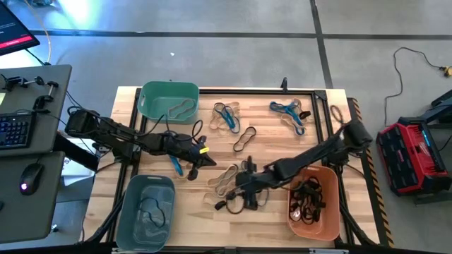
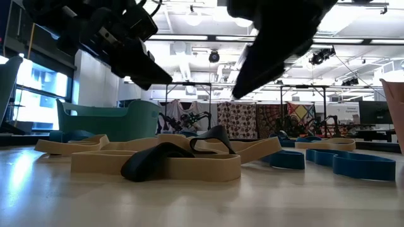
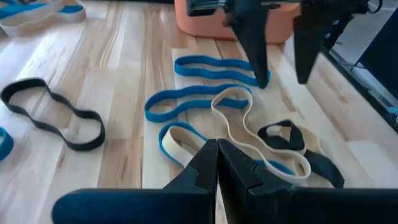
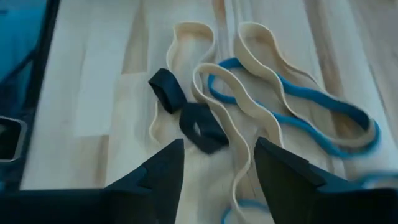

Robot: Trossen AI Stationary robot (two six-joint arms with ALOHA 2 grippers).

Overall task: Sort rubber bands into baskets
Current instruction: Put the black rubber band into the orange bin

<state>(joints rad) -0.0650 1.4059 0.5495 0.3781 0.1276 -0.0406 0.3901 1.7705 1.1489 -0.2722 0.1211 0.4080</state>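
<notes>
We see the left gripper (image 1: 192, 161) with fingers pressed together, gripping nothing, over the table (image 1: 272, 215) beside a blue band (image 1: 175, 166). The right gripper (image 1: 248, 185) hangs partly open above a tangle of tan, blue and black bands (image 4: 198, 126) at table centre. The teal basket (image 1: 168, 101) holds a tan band, the grey-blue basket (image 1: 145, 212) a dark one, the orange basket (image 1: 313, 203) several black ones.

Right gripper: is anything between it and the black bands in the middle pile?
Nothing visible blocks it. The right gripper hangs open over the pile, and the small black bands lie exposed on the table, just ahead of its fingers. Tan bands and a blue band are tangled around them, so one could get pinched along.
</notes>
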